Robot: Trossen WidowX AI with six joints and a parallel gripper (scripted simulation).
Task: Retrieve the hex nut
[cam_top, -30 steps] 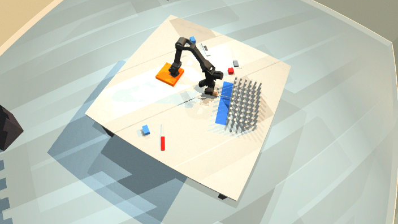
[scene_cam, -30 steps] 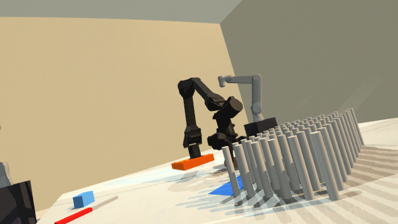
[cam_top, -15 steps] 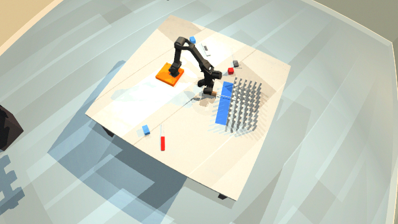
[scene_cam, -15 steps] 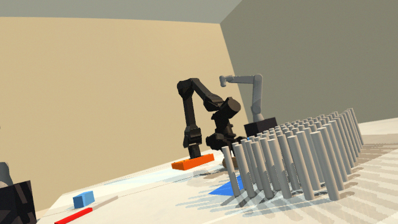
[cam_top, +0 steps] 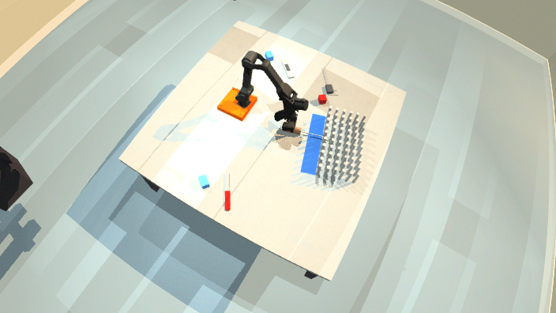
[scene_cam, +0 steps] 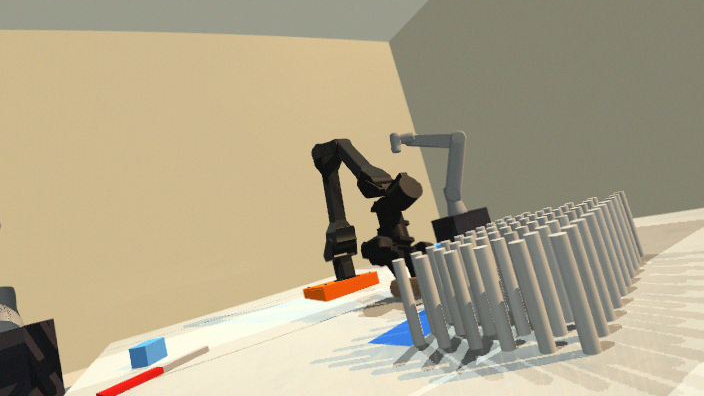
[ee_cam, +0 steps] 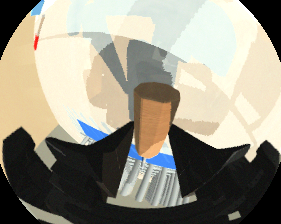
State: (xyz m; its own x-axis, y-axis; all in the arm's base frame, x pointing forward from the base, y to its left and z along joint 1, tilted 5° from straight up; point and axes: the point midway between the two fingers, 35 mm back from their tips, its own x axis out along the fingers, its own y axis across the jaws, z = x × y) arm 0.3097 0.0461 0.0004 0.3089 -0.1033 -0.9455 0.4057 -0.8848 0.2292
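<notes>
My gripper [cam_top: 293, 130] [ee_cam: 151, 125] is shut on the wooden handle [cam_top: 297, 130] [scene_cam: 403, 287] [ee_cam: 153, 122] of a tool, low over the table in front of the strip. The tool's thin metal rod [cam_top: 312, 134] reaches across the blue taped strip [cam_top: 312, 153] [scene_cam: 397, 333] [ee_cam: 88, 128] to the front edge of the spacer field; its tip is hard to make out. The grey metal spacers [cam_top: 339, 145] [scene_cam: 528, 293] [ee_cam: 159, 189] stand upright in several rows. The hex nut cannot be made out in any view.
A red-handled tool [cam_top: 227, 200] [scene_cam: 132, 381] and a blue block [cam_top: 204, 181] [scene_cam: 146, 352] lie near one table edge. A red cube [cam_top: 322, 99], a dark-handled tool [cam_top: 328, 88], a flat white item [cam_top: 287, 69] and another blue block [cam_top: 268, 55] lie on the arm's other side.
</notes>
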